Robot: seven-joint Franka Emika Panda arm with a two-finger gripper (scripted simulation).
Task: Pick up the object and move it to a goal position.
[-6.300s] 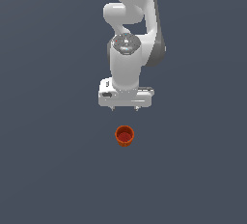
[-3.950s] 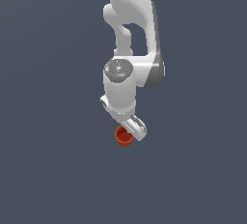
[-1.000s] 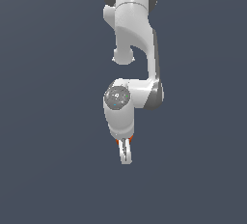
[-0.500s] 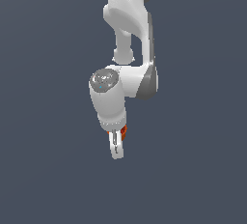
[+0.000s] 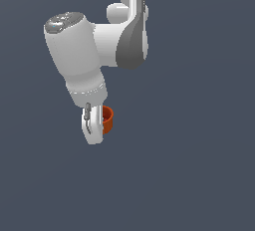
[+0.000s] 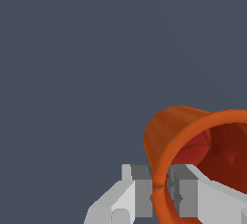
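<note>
Arm swung nearer; claw [image 5: 97, 124] pinches cup [image 5: 107, 119] rim, cup tipped sideways.

Cup [image 5: 108, 119] tilted, wall pinched between the fingers [image 6: 140, 189] of the tool [image 5: 94, 125], at the arm's lower end, on the exterior view's right of the tool.

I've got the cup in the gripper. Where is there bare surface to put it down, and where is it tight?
Bare grey surface lies on every side: toward the exterior view's right of the cup, toward its left, and past the gripper. No other object shows. The only crowded spot is at the gripper, where the fingers pinch the cup's rim.
</note>
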